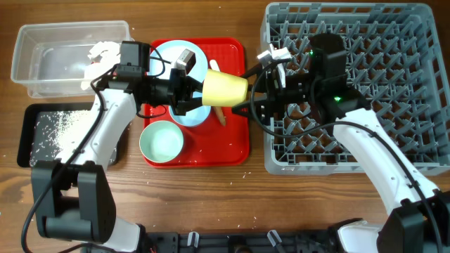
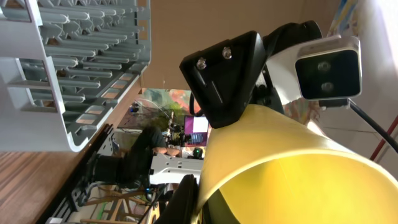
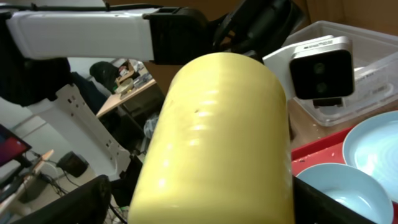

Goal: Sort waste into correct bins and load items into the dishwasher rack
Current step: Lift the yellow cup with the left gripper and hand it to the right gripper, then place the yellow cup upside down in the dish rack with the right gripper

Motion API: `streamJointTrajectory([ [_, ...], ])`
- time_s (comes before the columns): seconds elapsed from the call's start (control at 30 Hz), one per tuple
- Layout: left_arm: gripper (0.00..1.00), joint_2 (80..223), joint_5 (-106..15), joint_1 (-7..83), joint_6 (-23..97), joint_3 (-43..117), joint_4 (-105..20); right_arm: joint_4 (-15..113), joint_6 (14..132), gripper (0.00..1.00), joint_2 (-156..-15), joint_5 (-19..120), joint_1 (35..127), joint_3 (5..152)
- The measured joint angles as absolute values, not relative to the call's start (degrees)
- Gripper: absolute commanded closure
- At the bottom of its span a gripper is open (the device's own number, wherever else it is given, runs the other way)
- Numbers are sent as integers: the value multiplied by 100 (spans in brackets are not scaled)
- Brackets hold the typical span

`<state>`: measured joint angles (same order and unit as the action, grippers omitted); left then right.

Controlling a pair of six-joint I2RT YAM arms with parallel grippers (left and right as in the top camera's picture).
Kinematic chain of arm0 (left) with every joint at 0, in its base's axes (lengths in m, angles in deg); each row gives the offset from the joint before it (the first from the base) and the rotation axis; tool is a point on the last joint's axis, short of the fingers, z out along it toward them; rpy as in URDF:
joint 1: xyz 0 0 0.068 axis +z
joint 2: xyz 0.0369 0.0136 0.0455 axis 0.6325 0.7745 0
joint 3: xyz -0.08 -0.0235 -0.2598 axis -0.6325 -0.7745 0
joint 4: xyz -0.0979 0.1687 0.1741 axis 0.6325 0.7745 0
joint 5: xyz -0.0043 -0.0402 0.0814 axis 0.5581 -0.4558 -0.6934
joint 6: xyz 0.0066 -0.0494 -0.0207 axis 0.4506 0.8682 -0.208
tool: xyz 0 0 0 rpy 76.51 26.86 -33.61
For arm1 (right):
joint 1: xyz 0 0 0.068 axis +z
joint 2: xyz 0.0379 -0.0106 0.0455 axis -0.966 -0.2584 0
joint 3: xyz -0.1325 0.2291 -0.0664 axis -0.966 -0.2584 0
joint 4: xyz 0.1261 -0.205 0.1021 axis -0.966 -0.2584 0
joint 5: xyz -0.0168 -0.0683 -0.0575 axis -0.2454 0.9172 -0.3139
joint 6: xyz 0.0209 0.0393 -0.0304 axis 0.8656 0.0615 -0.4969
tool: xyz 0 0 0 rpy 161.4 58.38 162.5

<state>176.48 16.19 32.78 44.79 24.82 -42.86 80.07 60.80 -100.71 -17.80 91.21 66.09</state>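
Yellow cup, beside rack, apparently mid-handover: left gripper clamped on rim; right gripper straddles base, grip uncertain. Next: right closes, left releases.

It looked like a robotics lab or workshop rather than a kitchen. In the overhead view a left arm and a right arm stood mounted at the lower edge of a wooden table. The wrist views showed the room behind. A lit monitor sat among dark gear mid-frame in the left one. The right one had a cluttered desk at upper left and loose cables on the floor at lower left.
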Motion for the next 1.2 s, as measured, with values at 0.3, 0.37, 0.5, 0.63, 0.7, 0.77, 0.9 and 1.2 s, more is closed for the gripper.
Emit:
streamJointTrajectory([
  [0.3, 78, 17596, 1616, 3278, 4492, 2493, -4291, 8339, 6215, 52, -10104, -1638, 9123, 6609],
  [0.37, 73, 17592, 1590, 3276, 4501, 2495, -4291, 8391, 6231, 53, -10104, -1689, 9154, 6609],
  [0.5, 69, 17592, 1518, 3276, 4523, 2497, -4286, 8404, 6351, 53, -10104, -1719, 9136, 6609],
  [0.63, 67, 17592, 1494, 3276, 4520, 2497, -4286, 8407, 6460, 53, -10104, -1765, 8983, 6609],
  [0.7, 67, 17592, 1492, 3276, 4523, 2497, -4288, 8404, 6559, 53, -10104, -1761, 8848, 6609],
  [0.77, 67, 17592, 1472, 3276, 4520, 2497, -4288, 8378, 6648, 53, -10104, -1741, 8712, 6609],
  [0.9, 67, 17592, 1289, 3276, 4516, 2497, -4291, 7779, 6976, 46, -10102, -1181, 8321, 6618],
  [1.2, 66, 17592, -2915, 3260, 3906, 2528, -3213, 4499, 7201, 48, -9201, 1763, 8091, 6795],
])
